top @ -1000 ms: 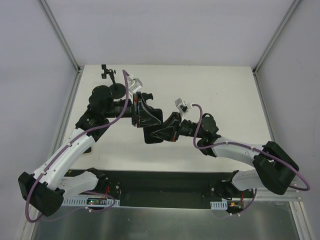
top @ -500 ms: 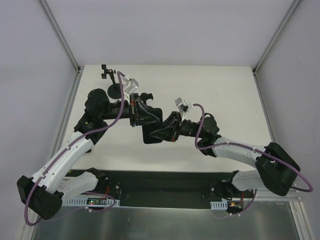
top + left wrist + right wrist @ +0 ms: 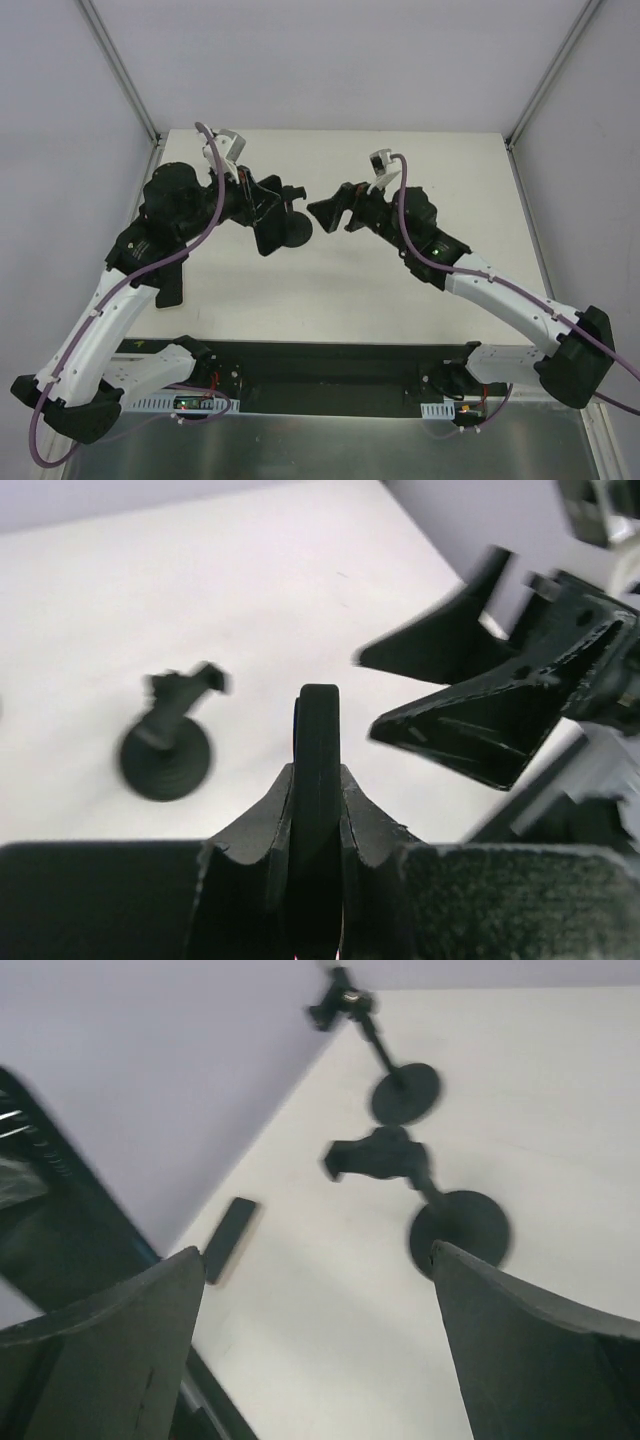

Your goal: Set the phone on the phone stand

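handover done: phone [image 3: 318, 725] now pinched edge-on by left gripper [image 3: 318, 790], released by right gripper [image 3: 315, 1255] (spread, empty); phone stand [image 3: 166, 756] next.

Count, this moment.
- Arms: 2, left arm [image 3: 110, 310] and right arm [image 3: 510, 305].
- Pincers: 2, left pincer [image 3: 317, 778] and right pincer [image 3: 315, 1255], with 2 fingers each, 4 in all.
- Purple cables: 2, one per arm: left cable [image 3: 219, 195], right cable [image 3: 400, 200].
- Phone [image 3: 318, 720]: 1, seen edge-on.
- Phone stands: 2 in the right wrist view, near stand [image 3: 458, 1228] and far stand [image 3: 404, 1094]. The left wrist view shows only 1.
- Small dark flat bar [image 3: 230, 1238]: 1, kind not clear.
- Desk [image 3: 450, 180]: 1.
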{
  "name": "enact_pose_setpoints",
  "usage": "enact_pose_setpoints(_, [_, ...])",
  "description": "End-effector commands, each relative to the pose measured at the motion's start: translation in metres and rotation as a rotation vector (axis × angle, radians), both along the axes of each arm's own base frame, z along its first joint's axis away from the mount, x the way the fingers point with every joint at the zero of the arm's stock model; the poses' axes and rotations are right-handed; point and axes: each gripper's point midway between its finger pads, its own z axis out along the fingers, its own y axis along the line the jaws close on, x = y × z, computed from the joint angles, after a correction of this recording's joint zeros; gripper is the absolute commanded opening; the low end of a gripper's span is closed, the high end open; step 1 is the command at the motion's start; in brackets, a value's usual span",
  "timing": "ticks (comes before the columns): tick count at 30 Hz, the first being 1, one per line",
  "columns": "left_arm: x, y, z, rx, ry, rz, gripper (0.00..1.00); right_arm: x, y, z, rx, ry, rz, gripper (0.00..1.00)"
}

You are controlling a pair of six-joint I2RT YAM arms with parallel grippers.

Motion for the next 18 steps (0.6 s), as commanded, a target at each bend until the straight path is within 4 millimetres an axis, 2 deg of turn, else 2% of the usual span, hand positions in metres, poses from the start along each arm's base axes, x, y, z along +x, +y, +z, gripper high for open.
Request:
enact_pose_setpoints(1, [0.035, 0.083, 0.025, 0.148, -0.121, 0.464, 0.00, 0.042, -0.044, -0.035, -0.294, 0.120, -0.298, 0.96])
enact_pose_setpoints(3, [0.038, 0.100, 0.028, 0.167, -0.137, 0.555, 0.00, 0.051, -0.040, -0.040, -0.330, 0.146, -0.315, 0.96])
enact_pose_setpoints(4, [0.039, 0.106, 0.032, 0.162, -0.155, 0.591, 0.00, 0.052, -0.034, -0.037, -0.333, 0.138, -0.289, 0.98])
enact_pose_setpoints(5, [0.036, 0.110, 0.037, 0.158, -0.184, 0.597, 0.00, 0.052, -0.023, -0.024, -0.327, 0.106, -0.237, 0.99])
enact_pose_setpoints(7, [0.037, 0.112, 0.030, 0.160, -0.199, 0.598, 0.00, 0.057, -0.013, -0.035, -0.368, 0.117, -0.211, 0.94])
enact_pose_setpoints(8, [0.033, 0.108, 0.035, 0.141, -0.228, 0.560, 0.00, 0.060, -0.007, -0.024, -0.367, 0.085, -0.186, 0.93])
enact_pose_setpoints(9, [0.035, 0.108, 0.029, 0.146, -0.225, 0.543, 0.00, 0.065, -0.001, -0.031, -0.388, 0.090, -0.179, 0.88])
enact_pose_setpoints(10, [0.034, 0.105, 0.027, 0.145, -0.229, 0.518, 0.00, 0.070, 0.002, -0.027, -0.388, 0.085, -0.178, 0.82])
enact_pose_setpoints(11, [0.032, 0.096, 0.026, 0.142, -0.245, 0.458, 0.00, 0.072, 0.012, -0.035, -0.399, 0.097, -0.132, 0.71])
enact_pose_setpoints(12, [0.033, 0.097, 0.023, 0.148, -0.249, 0.445, 0.00, 0.073, 0.020, -0.022, -0.390, 0.079, -0.092, 0.68])
enact_pose_setpoints(13, [0.033, 0.095, 0.020, 0.149, -0.252, 0.427, 0.00, 0.070, 0.027, -0.022, -0.394, 0.079, -0.035, 0.67])
enact_pose_setpoints(14, [0.034, 0.092, 0.014, 0.143, -0.249, 0.406, 0.00, 0.064, 0.037, -0.032, -0.411, 0.089, 0.033, 0.66])
enact_pose_setpoints(15, [0.033, 0.087, 0.010, 0.134, -0.245, 0.372, 0.00, 0.063, 0.039, -0.035, -0.429, 0.090, 0.051, 0.66])
enact_pose_setpoints(17, [0.036, 0.089, -0.003, 0.108, -0.205, 0.375, 0.00, 0.067, 0.041, -0.051, -0.475, 0.090, 0.065, 0.66])
enact_pose_setpoints(18, [0.035, 0.082, -0.003, 0.070, -0.193, 0.327, 0.00, 0.069, 0.039, -0.055, -0.501, 0.088, 0.058, 0.66])
